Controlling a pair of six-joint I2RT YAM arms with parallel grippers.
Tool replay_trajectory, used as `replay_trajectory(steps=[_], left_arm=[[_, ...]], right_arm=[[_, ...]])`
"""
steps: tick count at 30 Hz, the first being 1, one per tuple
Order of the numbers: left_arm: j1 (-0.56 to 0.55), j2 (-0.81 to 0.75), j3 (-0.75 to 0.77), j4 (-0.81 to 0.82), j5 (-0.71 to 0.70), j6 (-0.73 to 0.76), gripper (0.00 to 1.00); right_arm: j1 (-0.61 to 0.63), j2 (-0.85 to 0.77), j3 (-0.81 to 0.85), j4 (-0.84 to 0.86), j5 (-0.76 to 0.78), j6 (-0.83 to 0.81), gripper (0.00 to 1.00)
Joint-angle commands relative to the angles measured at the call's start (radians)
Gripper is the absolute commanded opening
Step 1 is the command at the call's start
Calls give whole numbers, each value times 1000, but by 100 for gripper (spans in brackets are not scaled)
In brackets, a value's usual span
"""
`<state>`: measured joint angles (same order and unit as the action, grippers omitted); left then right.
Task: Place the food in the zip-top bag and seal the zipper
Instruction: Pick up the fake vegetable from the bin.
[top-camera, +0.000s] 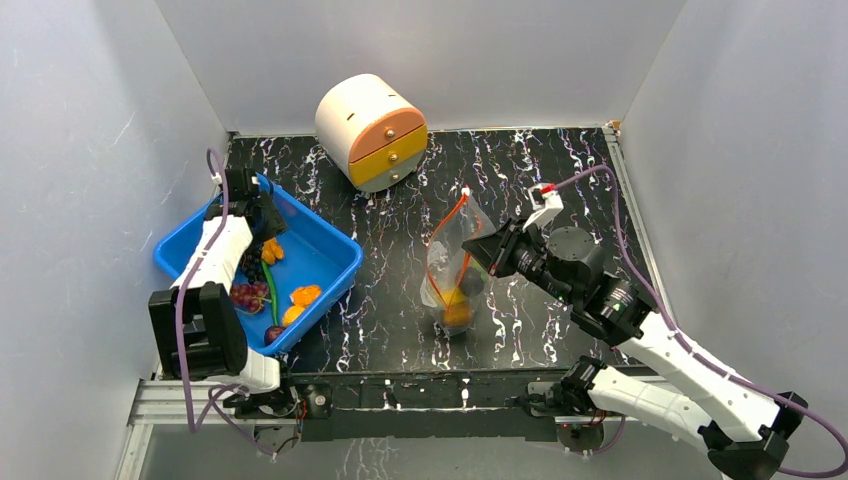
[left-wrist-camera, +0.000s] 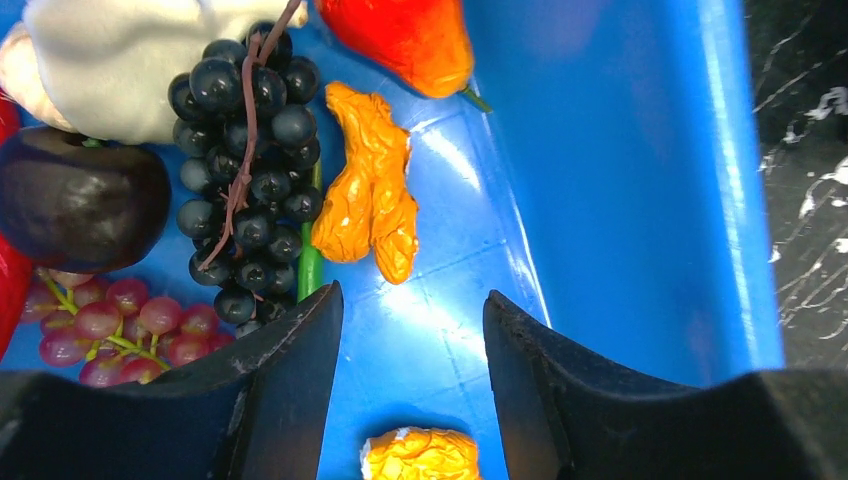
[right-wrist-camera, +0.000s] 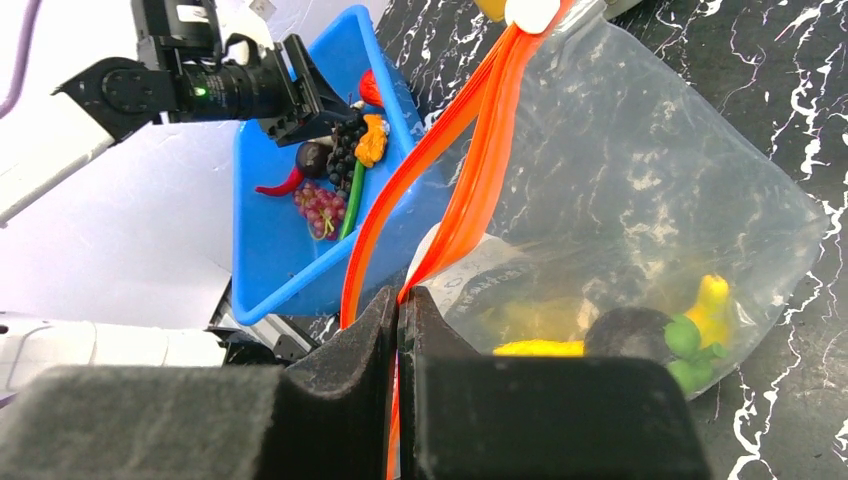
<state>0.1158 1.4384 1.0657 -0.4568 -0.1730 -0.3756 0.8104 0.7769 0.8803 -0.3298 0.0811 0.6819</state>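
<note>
Right jaws: clamped together on zipper (right-wrist-camera: 475, 180) of zip-top bag (right-wrist-camera: 640, 200), upright on bench (top-camera: 560, 160).
Left jaws: apart, empty, above food (left-wrist-camera: 250, 160) in blue bin (left-wrist-camera: 620, 180).
Orange piece (left-wrist-camera: 370, 200): probably light, knobbly; pinch its narrow waist.
Bag film: limp, slippery.

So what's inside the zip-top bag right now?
Inside the zip-top bag: yellow pieces, a dark round fruit, a green piece. Anything behind the white label is covered.
</note>
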Motion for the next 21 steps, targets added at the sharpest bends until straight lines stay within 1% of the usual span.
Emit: replay_trajectory(steps=[1, 8, 13, 18, 21], left_arm=[[36, 19, -29, 44, 28, 17, 53], [55, 126, -40, 61, 51, 17, 55], [58, 162, -50, 82, 72, 17, 59], [61, 218, -37, 55, 36, 18, 69], [63, 250, -25, 51, 25, 23, 72]], right_arm=[[4, -30, -1, 50, 30, -1, 0], [4, -5, 9, 68, 13, -3, 0], [4, 1, 17, 64, 23, -14, 0], [4, -15, 1, 72, 20, 2, 0], [3, -23, -6, 71, 19, 8, 0]])
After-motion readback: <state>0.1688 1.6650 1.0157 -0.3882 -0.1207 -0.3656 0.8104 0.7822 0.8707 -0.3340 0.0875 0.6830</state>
